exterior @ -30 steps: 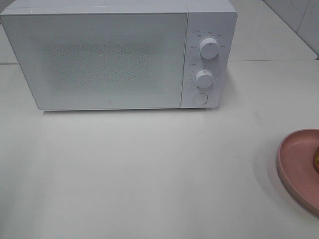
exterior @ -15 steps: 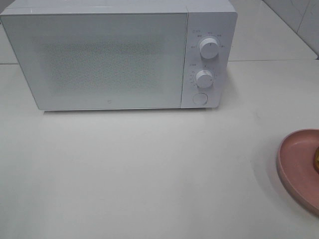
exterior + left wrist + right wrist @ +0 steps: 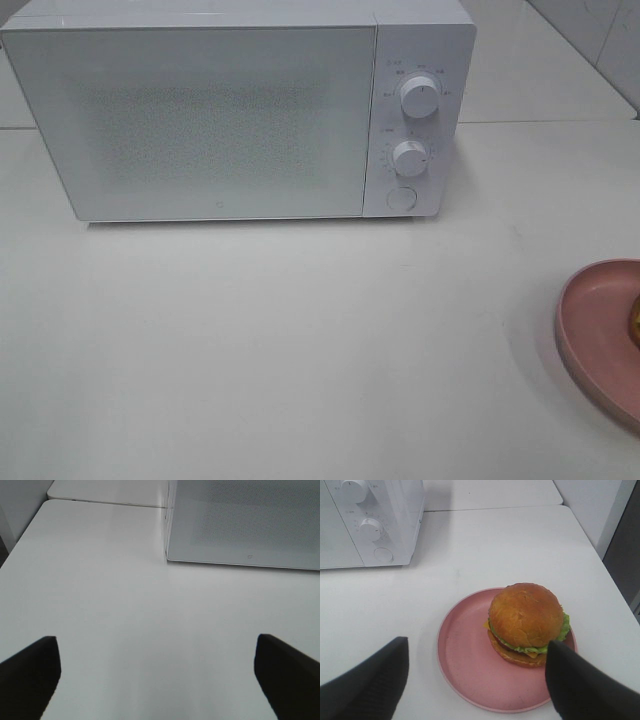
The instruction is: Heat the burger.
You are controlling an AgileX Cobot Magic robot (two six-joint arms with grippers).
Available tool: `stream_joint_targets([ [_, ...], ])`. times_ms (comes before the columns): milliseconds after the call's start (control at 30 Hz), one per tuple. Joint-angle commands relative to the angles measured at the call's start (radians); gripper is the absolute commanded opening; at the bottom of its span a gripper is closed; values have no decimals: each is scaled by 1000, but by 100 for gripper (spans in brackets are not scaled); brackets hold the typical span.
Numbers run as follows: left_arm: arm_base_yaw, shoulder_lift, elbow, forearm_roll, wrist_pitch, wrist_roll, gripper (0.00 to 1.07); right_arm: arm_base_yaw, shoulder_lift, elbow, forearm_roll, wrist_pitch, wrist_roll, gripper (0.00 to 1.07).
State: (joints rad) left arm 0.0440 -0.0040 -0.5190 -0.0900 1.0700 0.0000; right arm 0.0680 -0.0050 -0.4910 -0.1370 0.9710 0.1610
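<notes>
Resting: the burger [image 3: 527, 622] sits on a pink plate [image 3: 465, 665] near the right edge of the tabletop [image 3: 300, 340], toward the front; glossy brown bun on top, green lettuce and yellow cheese showing at its side.
Plate: round and pink, flat on the tabletop; in the high view only its left part [image 3: 595, 335] shows at the right edge of the tabletop, with a sliver of the burger [image 3: 635, 318] on it.
Burger on plate: it stands off-centre, on the side of the plate away from the microwave.
Microwave: a white microwave [image 3: 200, 120] stands at the back edge of the tabletop, left of centre, with its door shut.
Controls: two white knobs, upper [image 3: 419, 96] and lower [image 3: 410, 158], are stacked on its right panel, with a round button [image 3: 400, 198] below them.
Left pincer [image 3: 155, 675]: its two dark fingers stand wide apart over bare tabletop in front of the microwave's left front corner; nothing is between them.
Right pincer [image 3: 475, 680]: its fingers stand wide apart, the left one beside the plate's left edge, the right one over the plate's right part; the right tip overlaps the burger in the wrist view. Whether the nearer finger [image 3: 585, 685] touches the burger cannot be told.
Gap: the plate and the microwave are well apart, with bare tabletop between.
</notes>
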Motion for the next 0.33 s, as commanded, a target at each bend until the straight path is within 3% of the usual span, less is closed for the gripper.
stream_joint_targets([
  [33,4,-26,3,-13,-5,0,98,-7,-26,2,-4,-7,-8,74],
  [333,4,-26,3,-13,-6,0,98,-7,-26,2,-4,-7,-8,74],
])
